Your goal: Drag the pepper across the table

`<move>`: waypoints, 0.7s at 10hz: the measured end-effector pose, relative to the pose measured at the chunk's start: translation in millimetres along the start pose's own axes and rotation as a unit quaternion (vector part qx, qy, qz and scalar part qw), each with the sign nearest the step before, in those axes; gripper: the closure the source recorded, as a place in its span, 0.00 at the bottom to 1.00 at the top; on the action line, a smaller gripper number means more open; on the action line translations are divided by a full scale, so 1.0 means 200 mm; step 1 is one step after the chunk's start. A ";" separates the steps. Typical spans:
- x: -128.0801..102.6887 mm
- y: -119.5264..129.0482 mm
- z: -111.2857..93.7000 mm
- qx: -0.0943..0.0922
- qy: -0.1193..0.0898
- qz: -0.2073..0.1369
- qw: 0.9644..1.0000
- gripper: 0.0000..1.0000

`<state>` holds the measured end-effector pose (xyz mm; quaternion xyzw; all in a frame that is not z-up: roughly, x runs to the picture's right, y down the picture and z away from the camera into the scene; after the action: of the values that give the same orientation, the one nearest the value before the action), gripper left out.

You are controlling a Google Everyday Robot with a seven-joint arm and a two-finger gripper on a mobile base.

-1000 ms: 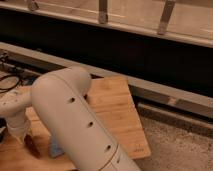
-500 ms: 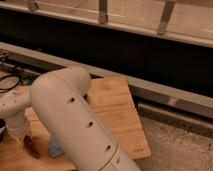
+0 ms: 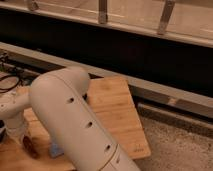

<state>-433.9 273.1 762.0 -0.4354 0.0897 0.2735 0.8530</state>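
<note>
The pepper point(image 3: 30, 147) is a slim dark red piece held in my gripper over the wooden table point(image 3: 117, 107) near its front left part. My gripper point(image 3: 21, 136) hangs at the end of the white arm point(image 3: 70, 120), closed on the pepper's upper end. The big white arm segment covers the middle of the table and hides part of it.
A blue sponge point(image 3: 55, 148) lies just right of the pepper, partly behind the arm. Black cables point(image 3: 10, 82) lie at the far left. A dark wall with a grey ledge point(image 3: 165, 95) runs behind the table. Speckled floor point(image 3: 175, 145) lies to the right.
The gripper and the pepper have shifted very slightly to the left and toward the table's front edge. The sponge has not moved.
</note>
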 end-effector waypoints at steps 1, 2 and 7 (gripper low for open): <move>0.00 0.00 0.00 0.000 0.000 -0.002 1.000 0.98; 0.00 0.01 0.00 0.001 0.000 -0.005 1.000 0.98; -0.01 0.05 0.00 0.002 0.000 -0.019 1.000 0.98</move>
<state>-439.8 277.1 756.2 -0.4350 0.0819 0.2575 0.8589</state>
